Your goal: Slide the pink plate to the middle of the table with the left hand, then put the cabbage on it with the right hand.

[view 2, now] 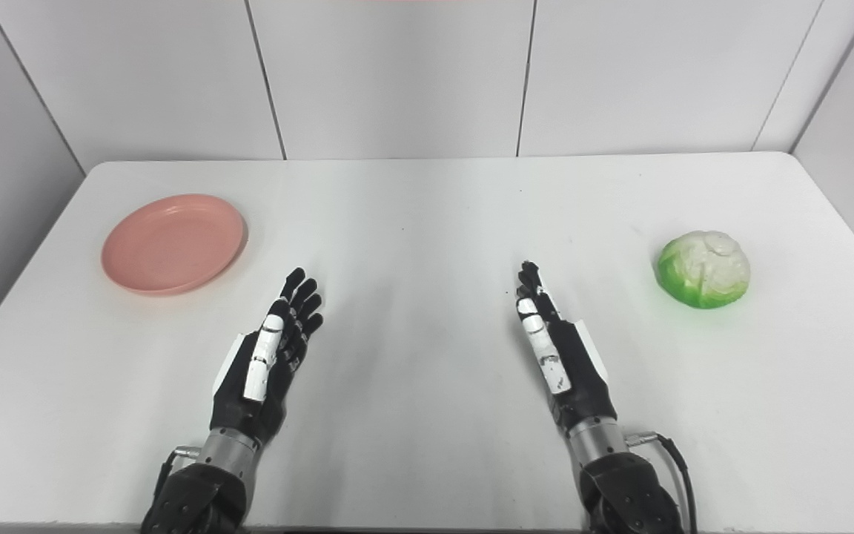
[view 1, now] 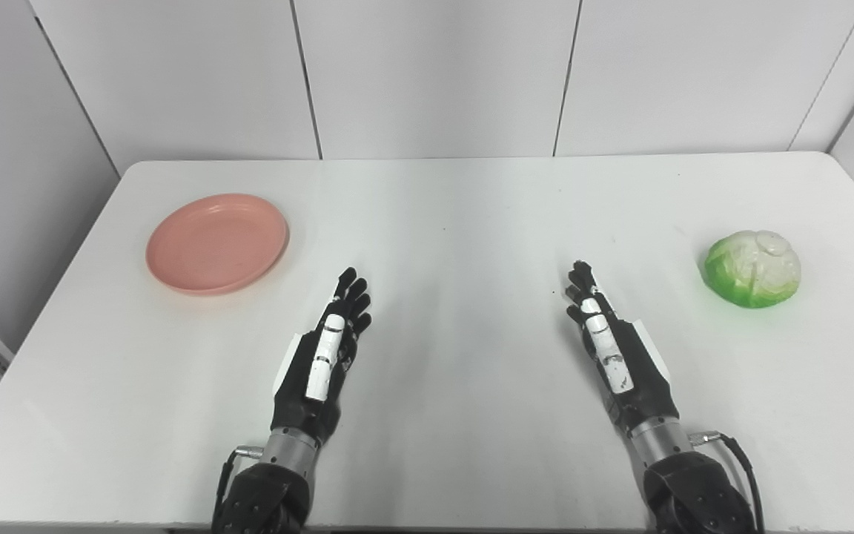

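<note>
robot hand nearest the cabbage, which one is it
The right robot hand: it lies on the cabbage's side of the table, while the left robot hand lies near the pink plate.

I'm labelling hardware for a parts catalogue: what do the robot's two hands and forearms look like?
Both the left hand and the right hand are black, with jointed black fingers. Each has a white, dark-marked segment along its upper edge and a white panel on the outer side. A silver metal wrist cuff joins each to a black forearm. A thin black cable loops out beside each wrist, more plainly on the right.
</note>
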You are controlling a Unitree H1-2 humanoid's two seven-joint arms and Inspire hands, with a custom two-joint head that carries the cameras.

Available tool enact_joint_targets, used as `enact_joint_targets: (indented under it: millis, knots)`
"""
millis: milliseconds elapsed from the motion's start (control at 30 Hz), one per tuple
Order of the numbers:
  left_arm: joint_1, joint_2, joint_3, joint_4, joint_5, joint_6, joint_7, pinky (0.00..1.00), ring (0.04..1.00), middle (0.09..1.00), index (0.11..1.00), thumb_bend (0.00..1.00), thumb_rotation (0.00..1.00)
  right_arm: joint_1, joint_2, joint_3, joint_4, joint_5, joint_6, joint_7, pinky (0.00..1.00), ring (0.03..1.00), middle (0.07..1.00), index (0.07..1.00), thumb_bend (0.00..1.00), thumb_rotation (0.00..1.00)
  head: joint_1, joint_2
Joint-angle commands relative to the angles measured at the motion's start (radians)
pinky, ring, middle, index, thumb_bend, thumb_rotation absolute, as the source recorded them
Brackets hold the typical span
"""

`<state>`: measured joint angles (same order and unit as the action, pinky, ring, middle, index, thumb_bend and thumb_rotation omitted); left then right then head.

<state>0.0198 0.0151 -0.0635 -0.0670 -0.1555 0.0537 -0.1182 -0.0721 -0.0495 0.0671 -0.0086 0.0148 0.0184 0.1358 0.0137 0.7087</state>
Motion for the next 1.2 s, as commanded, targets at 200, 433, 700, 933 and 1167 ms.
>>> enact_joint_targets:
  millis: [200, 433, 700, 933, 1167]
  knots:
    - [0.006, -0.015, 0.002, 0.078, 0.014, 0.01, 0.012, 1.0, 1.0, 1.0, 1.0, 0.44, 1.0, 0.007, -0.013, -0.011, 0.065, 0.022, -0.047, 0.013, 1.0, 1.0, 1.0, 1.0, 0.29, 1.0, 0.131, -0.061]
    - [-0.026, -0.039, -0.007, 0.218, 0.033, -0.081, 0.005, 1.0, 1.0, 1.0, 1.0, 0.45, 1.0, -0.005, -0.041, -0.026, 0.149, 0.05, -0.131, 0.034, 1.0, 1.0, 1.0, 1.0, 0.26, 1.0, 0.263, -0.153]
    - [-0.054, -0.055, -0.013, 0.312, 0.03, -0.131, -0.005, 1.0, 1.0, 1.0, 1.0, 0.46, 1.0, -0.011, -0.056, -0.035, 0.193, 0.094, -0.166, 0.065, 1.0, 1.0, 1.0, 1.0, 0.25, 1.0, 0.322, -0.196]
    - [-0.053, -0.057, -0.017, 0.317, 0.034, -0.152, -0.002, 1.0, 1.0, 1.0, 1.0, 0.46, 1.0, -0.003, -0.056, -0.035, 0.177, 0.098, -0.155, 0.062, 1.0, 1.0, 1.0, 1.0, 0.25, 1.0, 0.313, -0.196]
    - [-0.046, -0.061, -0.014, 0.308, 0.033, -0.154, 0.004, 1.0, 1.0, 1.0, 1.0, 0.47, 1.0, 0.0, -0.055, -0.033, 0.169, 0.105, -0.159, 0.065, 1.0, 1.0, 1.0, 1.0, 0.24, 1.0, 0.311, -0.187]
